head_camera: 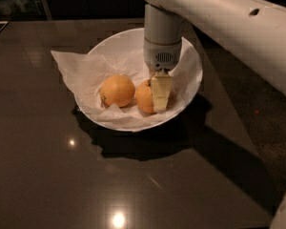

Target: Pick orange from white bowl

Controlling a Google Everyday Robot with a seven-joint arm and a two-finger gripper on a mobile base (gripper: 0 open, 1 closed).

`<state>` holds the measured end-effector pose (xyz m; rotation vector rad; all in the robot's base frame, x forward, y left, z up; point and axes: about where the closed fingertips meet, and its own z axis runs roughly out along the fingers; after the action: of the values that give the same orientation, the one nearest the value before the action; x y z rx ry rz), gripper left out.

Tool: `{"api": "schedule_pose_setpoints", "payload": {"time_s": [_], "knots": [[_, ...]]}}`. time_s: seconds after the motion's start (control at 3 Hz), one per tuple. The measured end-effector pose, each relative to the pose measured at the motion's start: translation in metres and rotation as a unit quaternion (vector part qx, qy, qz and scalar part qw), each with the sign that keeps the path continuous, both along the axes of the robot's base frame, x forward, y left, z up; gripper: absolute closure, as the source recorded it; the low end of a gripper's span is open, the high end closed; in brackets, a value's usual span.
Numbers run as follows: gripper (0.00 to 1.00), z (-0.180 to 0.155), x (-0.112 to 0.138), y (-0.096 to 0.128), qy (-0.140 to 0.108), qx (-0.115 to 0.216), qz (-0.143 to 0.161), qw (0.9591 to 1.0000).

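Camera view: gripper point(161, 97) is down inside the white bowl point(193, 61), right against the orange point(144, 97) and covering its right side. We can't tell how wide it's open or if it has a grip. Our take: centre across the widest part, squeeze gently, lift straight up, clear of the 1 paler fruit point(117, 90) just beside it. The orange is round, deeper reddish, sitting on crumpled paper point(78, 68)
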<state>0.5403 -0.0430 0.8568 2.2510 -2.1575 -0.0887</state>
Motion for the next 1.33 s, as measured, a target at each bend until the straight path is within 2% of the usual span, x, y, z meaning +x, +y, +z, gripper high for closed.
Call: {"api": "schedule_pose_setpoints", "payload": {"time_s": [0.33, 0.67, 1.0, 1.33], "knots": [[0.62, 0.000, 0.007, 0.005, -0.015, 0.010, 0.000, 0.9998], [0.86, 0.000, 0.007, 0.006, -0.015, 0.011, -0.001, 0.9998], [1.00, 0.019, -0.006, 0.003, -0.050, 0.021, 0.000, 0.9985], [1.00, 0.040, -0.023, 0.002, -0.080, 0.024, 0.005, 0.9965]]}}
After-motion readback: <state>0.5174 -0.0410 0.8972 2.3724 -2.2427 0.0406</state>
